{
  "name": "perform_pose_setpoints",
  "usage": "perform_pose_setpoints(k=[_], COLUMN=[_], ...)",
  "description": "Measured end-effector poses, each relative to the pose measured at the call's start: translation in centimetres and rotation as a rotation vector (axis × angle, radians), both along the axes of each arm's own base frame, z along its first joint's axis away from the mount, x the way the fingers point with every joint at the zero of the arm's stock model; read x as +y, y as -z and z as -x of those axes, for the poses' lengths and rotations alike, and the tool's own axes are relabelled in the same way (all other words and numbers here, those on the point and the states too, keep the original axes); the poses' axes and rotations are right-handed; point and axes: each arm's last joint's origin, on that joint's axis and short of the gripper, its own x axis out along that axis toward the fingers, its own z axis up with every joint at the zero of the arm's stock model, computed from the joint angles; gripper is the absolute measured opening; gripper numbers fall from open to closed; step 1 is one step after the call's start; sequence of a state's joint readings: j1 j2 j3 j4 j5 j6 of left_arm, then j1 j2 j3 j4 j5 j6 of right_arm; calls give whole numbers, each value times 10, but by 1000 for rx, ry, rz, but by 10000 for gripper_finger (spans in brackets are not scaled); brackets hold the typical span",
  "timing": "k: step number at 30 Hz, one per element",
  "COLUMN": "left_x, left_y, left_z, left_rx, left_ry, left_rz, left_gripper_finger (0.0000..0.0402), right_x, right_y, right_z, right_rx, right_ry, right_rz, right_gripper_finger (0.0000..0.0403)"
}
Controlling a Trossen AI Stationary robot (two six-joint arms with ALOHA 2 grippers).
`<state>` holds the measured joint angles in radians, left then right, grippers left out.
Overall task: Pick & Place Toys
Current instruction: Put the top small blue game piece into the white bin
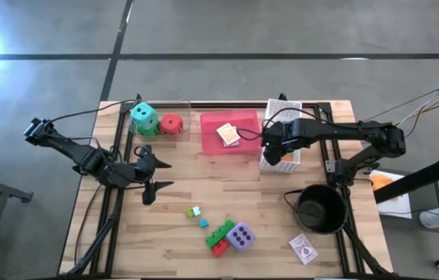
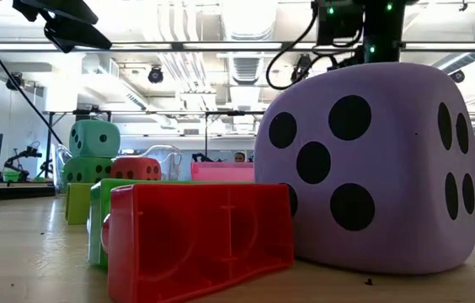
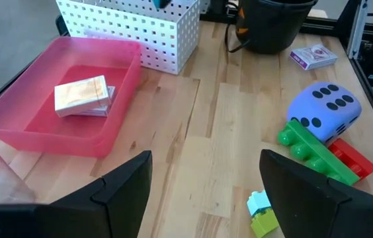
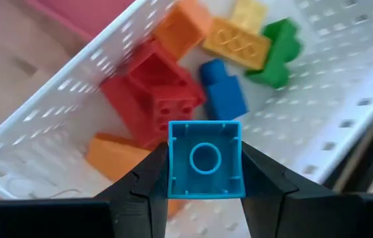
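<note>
Right gripper (image 4: 205, 173) hangs over the white basket (image 4: 345, 86), fingers clamped on a blue brick (image 4: 205, 158); red, orange, yellow and green bricks lie inside below. Left gripper (image 1: 156, 176) waits spread and empty above bare wood.

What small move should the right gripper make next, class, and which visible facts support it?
Probably open the right gripper. It is shut on a blue brick directly over the white mesh basket, where red, orange, yellow, green and blue bricks already lie, so releasing should drop it in.
</note>
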<state>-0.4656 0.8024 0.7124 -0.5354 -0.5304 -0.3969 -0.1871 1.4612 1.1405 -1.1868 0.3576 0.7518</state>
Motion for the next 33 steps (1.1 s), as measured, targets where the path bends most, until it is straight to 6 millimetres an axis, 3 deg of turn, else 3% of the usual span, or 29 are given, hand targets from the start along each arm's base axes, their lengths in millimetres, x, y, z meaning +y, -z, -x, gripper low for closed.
perform_pose_setpoints(k=[11,33], left_x=[0,0], left_y=[0,0], left_z=[0,0], left_rx=[-1,0], left_ry=[0,0], left_rz=[0,0], left_gripper_finger=[282,282], right_x=[1,-42], right_y=[28,33], right_z=[-5,2], right_rx=[34,-43], right_ry=[-95,-183], right_rz=[-110,-308], right_gripper_finger=[129,129])
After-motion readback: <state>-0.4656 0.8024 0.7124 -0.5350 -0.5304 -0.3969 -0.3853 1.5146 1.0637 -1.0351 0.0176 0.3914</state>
